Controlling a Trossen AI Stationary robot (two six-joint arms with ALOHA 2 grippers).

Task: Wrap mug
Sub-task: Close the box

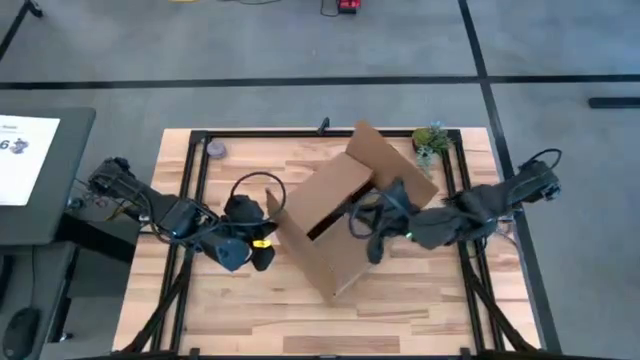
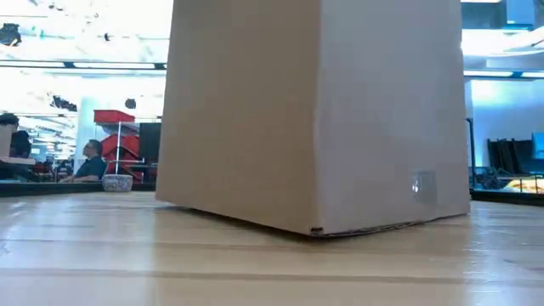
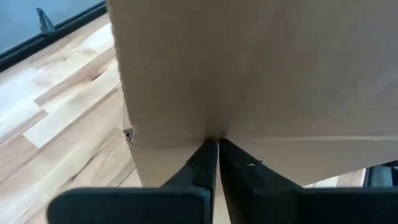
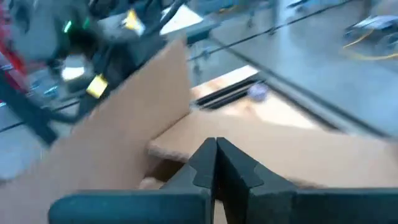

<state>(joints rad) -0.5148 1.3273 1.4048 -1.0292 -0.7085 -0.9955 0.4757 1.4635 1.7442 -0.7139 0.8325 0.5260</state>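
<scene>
A cardboard box (image 1: pixel 335 215) is seen lying open in the middle of the table (image 1: pixel 420 300) from above, with the left gripper (image 1: pixel 262 240) at its left wall and the right gripper (image 1: pixel 378 240) over its open top. The mug isn't visible in any view. From the left wrist, the fingers (image 3: pixel 205 163) are seen pressed together with their tips against a box flap, though whether it is pinched can't be told. The right fingers (image 4: pixel 205 163) are closed too, nothing held. The low view is filled by the box's side (image 2: pixel 323 110), no arms in it. A small plant (image 1: pixel 431 140) is only caught from above.
</scene>
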